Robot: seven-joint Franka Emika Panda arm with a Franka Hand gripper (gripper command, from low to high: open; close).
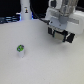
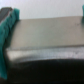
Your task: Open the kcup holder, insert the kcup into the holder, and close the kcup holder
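Exterior view alone shows kcup [image 1: 20, 49]; gripper [image 1: 61, 37] seemingly spread wide, grasping nothing.

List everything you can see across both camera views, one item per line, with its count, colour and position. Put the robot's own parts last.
kcup: one, pale with a green top, standing alone on the table towards the exterior view's left.
bottle-shaped object: one, white, tall, at the back towards the exterior view's left.
kcup holder: one, grey-looking top with a dark front edge, fills the wrist view; in the exterior view it is mostly hidden by the arm.
table: one, white, under everything.
robot arm: one, white and grey, at the back on the exterior view's right.
jaws: one pair, teal fingertips, spread wide at either side of the holder's top, holding nothing.
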